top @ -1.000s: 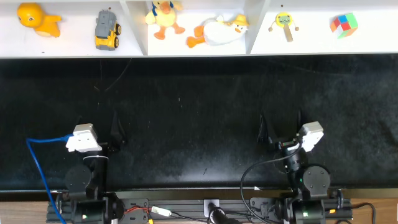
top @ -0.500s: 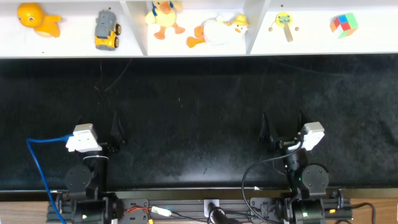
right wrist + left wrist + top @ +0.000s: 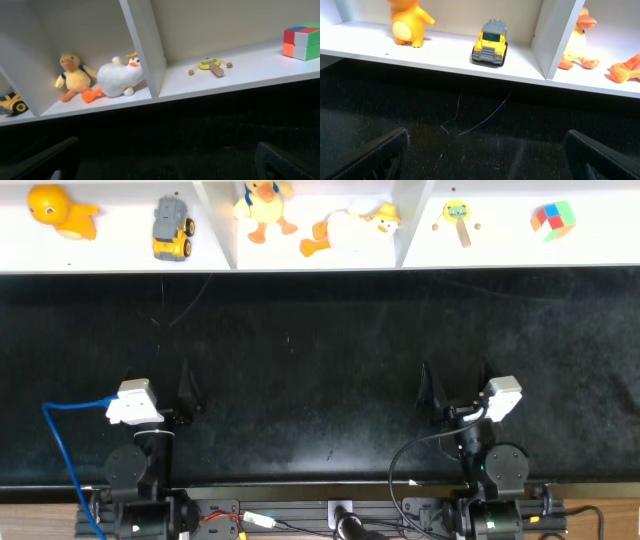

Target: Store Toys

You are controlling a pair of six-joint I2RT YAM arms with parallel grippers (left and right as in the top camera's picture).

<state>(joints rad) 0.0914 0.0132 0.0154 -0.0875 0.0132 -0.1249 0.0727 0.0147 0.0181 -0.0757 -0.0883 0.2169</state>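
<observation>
Left pincer [image 3: 487,150] wide open, empty; right pincer [image 3: 167,157] likewise

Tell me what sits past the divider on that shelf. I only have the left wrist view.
Observer: The middle section holds a yellow plush duck with a white plush duck beside it.
Operator: And further right?
Observer: The right section has a small rattle drum and a colour cube, set apart.
Operator: Right end effector?
Observer: The right end effector is open with nothing between its fingers.
</observation>
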